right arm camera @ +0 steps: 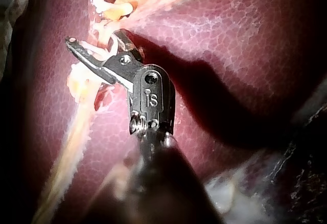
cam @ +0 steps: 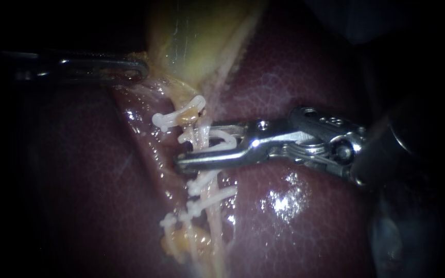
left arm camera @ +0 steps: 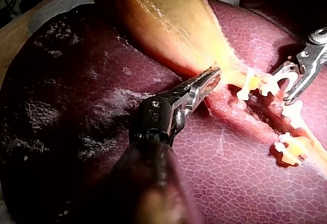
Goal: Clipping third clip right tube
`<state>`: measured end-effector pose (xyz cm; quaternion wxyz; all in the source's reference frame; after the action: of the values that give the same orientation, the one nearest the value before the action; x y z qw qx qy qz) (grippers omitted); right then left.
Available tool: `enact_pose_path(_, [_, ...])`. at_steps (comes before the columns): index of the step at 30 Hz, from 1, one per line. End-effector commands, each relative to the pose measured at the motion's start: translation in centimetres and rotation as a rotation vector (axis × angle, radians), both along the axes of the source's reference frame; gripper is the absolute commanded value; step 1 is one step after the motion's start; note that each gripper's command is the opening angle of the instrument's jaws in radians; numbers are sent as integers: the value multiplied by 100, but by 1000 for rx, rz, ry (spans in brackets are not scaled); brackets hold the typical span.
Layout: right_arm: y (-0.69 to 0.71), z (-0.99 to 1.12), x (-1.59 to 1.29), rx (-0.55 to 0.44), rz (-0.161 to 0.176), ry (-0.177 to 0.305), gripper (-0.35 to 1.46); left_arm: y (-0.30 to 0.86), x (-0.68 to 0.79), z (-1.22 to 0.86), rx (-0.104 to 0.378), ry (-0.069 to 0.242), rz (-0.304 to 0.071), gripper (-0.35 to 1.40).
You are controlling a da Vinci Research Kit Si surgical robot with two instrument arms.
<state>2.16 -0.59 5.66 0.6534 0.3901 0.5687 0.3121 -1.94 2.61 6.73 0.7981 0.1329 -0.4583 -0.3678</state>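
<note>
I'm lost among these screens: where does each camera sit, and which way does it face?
Endoscope view: close above the dark red liver, facing it; shows slender metal left instrument and right instrument holding a white plastic clip.
Left wrist view: on the left arm, looking along its instrument.
Right wrist view: on the right arm, likewise.
All share the pale tube.

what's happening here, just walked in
Two instruments work on a dark red liver. The left instrument holds the edge of the yellowish gallbladder. The right instrument carries an open white clip and straddles a pale thin tube, with the clip not yet squeezed down. Other white clips already sit on the tubes.
</note>
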Motion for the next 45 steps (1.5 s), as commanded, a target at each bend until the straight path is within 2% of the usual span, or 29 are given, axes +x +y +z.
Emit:
enact_pose_path(1, [0,2,1,8,-2,3,45,0,0,1,0,-1,1,-35])
enact_pose_path(5, [-1,8,1,52,-5,13,45,-1,0,1,0,-1,1,-35])
enact_pose_path(13, [-3,28,7,153,-21,84,42,-2,-2,3,1,-4,4,-35])
enact_pose_path(16, [-6,34,11,172,-27,90,42,-2,-2,3,1,-4,4,-35])
enact_pose_path(24, [-7,36,14,200,-12,93,42,-2,-2,3,1,-4,4,-35])
enact_pose_path(30, [-7,40,14,243,-11,108,41,-2,-2,3,1,-4,4,-35])
enact_pose_path(34, [-8,47,14,267,-10,136,40,-2,-2,3,1,-4,4,-35])
enact_pose_path(45, [-6,57,17,312,-3,139,39,-2,-3,3,0,-3,3,-35])
